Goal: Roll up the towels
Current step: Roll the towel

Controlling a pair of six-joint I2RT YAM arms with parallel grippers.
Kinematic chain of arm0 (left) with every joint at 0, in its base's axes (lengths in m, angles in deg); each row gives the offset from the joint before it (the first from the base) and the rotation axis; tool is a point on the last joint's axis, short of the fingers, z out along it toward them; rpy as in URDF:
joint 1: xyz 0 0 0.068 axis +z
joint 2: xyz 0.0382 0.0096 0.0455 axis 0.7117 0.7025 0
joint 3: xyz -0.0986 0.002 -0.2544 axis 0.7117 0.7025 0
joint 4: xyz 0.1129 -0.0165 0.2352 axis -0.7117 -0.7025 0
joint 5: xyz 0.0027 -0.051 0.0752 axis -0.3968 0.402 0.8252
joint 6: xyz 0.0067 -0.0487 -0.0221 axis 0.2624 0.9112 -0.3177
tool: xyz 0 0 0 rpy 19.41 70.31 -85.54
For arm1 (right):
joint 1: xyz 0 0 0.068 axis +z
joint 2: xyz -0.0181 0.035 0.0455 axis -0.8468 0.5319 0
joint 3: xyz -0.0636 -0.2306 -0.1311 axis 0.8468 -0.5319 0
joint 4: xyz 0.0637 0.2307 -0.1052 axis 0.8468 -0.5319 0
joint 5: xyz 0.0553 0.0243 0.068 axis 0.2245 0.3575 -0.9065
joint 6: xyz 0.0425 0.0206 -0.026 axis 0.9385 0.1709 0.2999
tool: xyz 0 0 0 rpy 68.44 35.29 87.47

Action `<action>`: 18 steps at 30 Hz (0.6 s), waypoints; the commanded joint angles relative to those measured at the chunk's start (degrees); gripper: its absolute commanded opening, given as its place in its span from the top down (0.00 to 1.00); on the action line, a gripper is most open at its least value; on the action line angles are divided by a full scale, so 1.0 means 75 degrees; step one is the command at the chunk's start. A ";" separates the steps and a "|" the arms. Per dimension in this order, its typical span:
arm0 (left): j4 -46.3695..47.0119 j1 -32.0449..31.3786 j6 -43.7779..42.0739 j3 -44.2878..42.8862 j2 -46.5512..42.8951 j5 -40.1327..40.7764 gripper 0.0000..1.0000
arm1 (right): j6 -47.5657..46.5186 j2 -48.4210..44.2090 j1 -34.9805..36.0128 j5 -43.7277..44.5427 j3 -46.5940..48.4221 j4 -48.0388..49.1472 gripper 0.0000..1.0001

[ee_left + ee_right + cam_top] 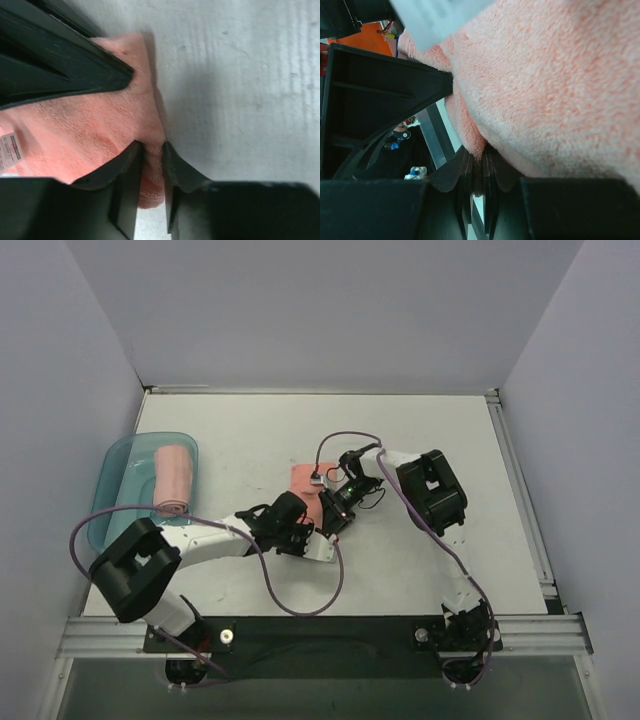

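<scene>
One rolled towel [174,480] is being held in the teal tray [112,472], upper left. A second towel [90,130], mid-table [450,440], is being pinched at its edge by left gripper [151,152] and right gripper [477,157]. Its rolling is judged barely begun.

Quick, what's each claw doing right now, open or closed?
Left gripper: closed, pinching an edge of the pink towel.
Right gripper: closed, pinching the pink towel too.

Left pincer [150,152] pinching pink towel [85,125] edge on white table [240,100]; label [10,150] at left.
</scene>
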State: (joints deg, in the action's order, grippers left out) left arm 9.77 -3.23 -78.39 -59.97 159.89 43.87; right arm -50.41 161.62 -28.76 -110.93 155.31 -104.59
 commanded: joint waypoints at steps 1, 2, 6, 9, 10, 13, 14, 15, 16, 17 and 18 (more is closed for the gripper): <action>-0.0932 0.0081 0.0469 -0.0785 0.0666 -0.0193 0.69 | -0.0068 -0.0330 -0.0107 0.0376 0.0008 -0.0376 0.97; -0.1271 0.0151 0.0530 -0.0974 0.0749 -0.0519 0.73 | -0.0080 -0.0504 -0.0118 0.0493 -0.0016 -0.0376 0.92; -0.3100 0.0491 0.0800 -0.1760 0.1171 -0.2135 0.88 | -0.0267 -0.1161 -0.0480 0.1207 -0.0156 -0.0353 0.73; -0.4109 0.0713 0.0929 -0.2311 0.1581 -0.2944 0.92 | -0.0443 -0.1922 -0.0797 0.1513 -0.0262 -0.0283 0.58; -0.4308 0.0784 0.1010 -0.2463 0.1779 -0.3099 0.94 | -0.0467 -0.2365 -0.0996 0.1548 -0.0448 -0.0236 0.55; -0.5070 0.1123 0.1046 -0.3026 0.2306 -0.3731 0.97 | -0.0478 -0.3140 -0.1313 0.1642 -0.1021 0.0150 0.53; -0.5489 0.1206 0.1023 -0.3422 0.2494 -0.3838 0.97 | -0.0432 -0.3676 -0.1384 0.1642 -0.1221 0.0372 0.53; -0.5726 0.1334 0.1000 -0.3634 0.2705 -0.3978 0.98 | -0.0420 -0.3949 -0.1431 0.1619 -0.1397 0.0467 0.53; -0.5960 0.1556 0.0988 -0.3834 0.3160 -0.4293 0.98 | -0.0431 -0.4508 -0.1501 0.1642 -0.1759 0.0560 0.53; -0.6415 0.1686 0.0976 -0.4091 0.3419 -0.4435 0.98 | -0.0490 -0.4792 -0.1490 0.1758 -0.1948 0.0700 0.53; -0.6686 0.1803 0.0964 -0.4534 0.3944 -0.4576 0.98 | -0.0560 -0.5097 -0.1490 0.1806 -0.2147 0.0806 0.53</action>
State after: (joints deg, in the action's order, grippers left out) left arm -27.63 7.55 -71.28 -88.73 182.38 17.12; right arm -52.84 130.45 -40.94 -98.87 143.03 -99.76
